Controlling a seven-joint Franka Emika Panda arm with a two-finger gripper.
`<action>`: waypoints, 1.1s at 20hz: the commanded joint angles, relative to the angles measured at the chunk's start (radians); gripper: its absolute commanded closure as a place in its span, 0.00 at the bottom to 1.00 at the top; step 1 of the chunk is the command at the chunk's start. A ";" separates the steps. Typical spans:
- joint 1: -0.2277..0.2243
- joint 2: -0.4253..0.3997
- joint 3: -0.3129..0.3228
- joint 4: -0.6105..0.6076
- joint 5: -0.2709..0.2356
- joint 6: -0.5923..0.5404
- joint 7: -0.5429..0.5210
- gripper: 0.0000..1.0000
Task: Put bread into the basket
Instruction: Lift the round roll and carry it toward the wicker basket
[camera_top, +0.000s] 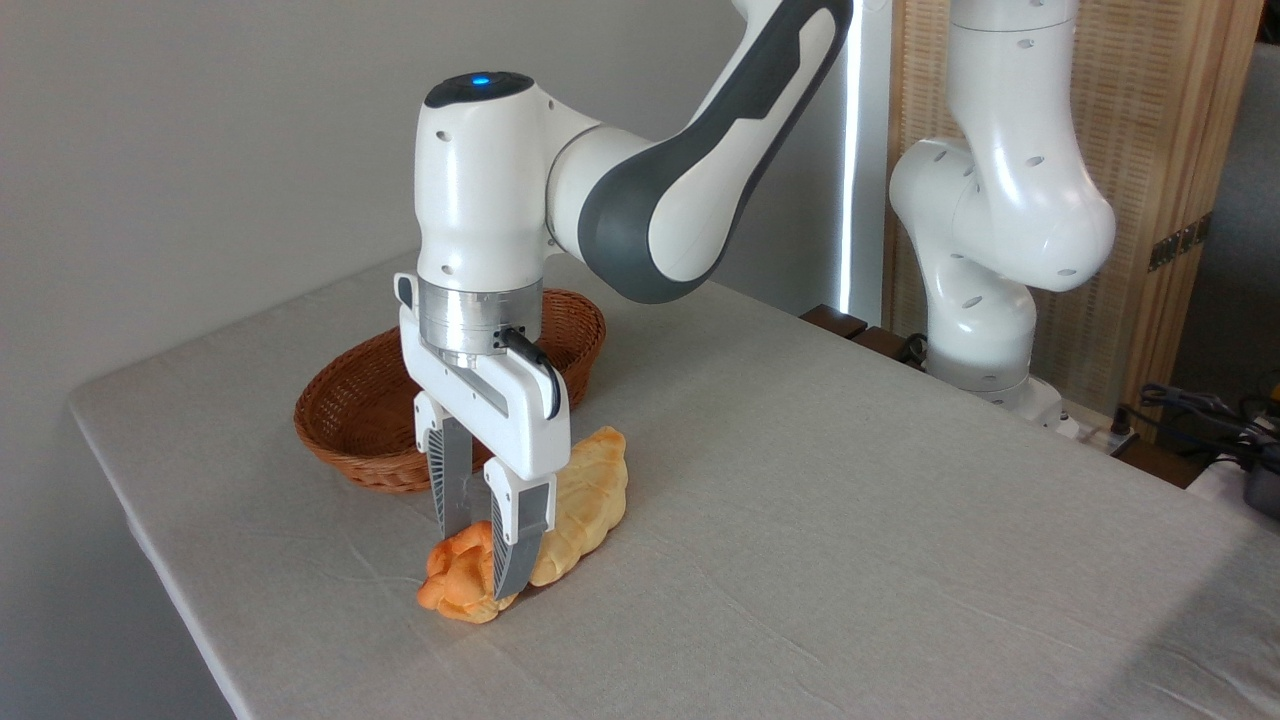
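The bread (452, 588), a small glossy orange knotted bun, lies on the table near its front-left edge. My gripper (478, 563) points straight down over it, its two fingers wide apart and not pinching the bun. The bun still touches the tablecloth. The right finger (515, 545) hides part of the bun. The basket (340, 440), a reddish-brown oval of woven wicker, stands just behind the gripper and looks empty, though my wrist covers its middle.
A longer pale-yellow braided loaf (592, 495) lies right beside the bun, touching it, on the grey tablecloth (850, 520). The table's front-left edge runs close to the bun. The arm's base (985, 330) stands at the back right, with cables (1200, 410) beyond.
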 joint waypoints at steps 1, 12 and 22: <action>-0.001 0.013 0.006 0.005 0.024 0.022 0.020 0.62; -0.004 0.001 0.006 0.005 0.023 0.013 0.046 0.64; -0.015 -0.122 -0.226 0.039 -0.075 -0.064 -0.158 0.60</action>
